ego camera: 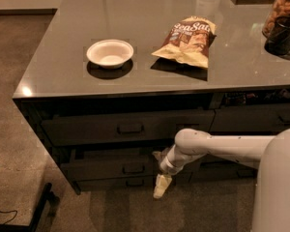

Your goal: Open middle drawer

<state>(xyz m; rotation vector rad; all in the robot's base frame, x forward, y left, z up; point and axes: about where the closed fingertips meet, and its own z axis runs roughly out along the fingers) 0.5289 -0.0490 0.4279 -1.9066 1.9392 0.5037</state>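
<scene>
The middle drawer (pixel 106 168) is a wide dark grey front with a small dark pull (pixel 134 168) at its centre, under the counter's left half. A taller drawer (pixel 87 128) sits above it and a slim one (pixel 106 183) below. My gripper (pixel 161 180) hangs at the end of the white arm (pixel 217 146), which reaches in from the right. The gripper is in front of the middle drawer's right half, a short way right of the pull, and points down toward the floor. It holds nothing that I can see.
On the grey counter (pixel 53 71) lie a white bowl (pixel 109 53) and a chip bag (pixel 188 40). A jar (pixel 280 13) and a dark cup (pixel 282 35) stand at the far right. More drawers (pixel 251 120) are on the right. My white base (pixel 280 182) fills the lower right corner.
</scene>
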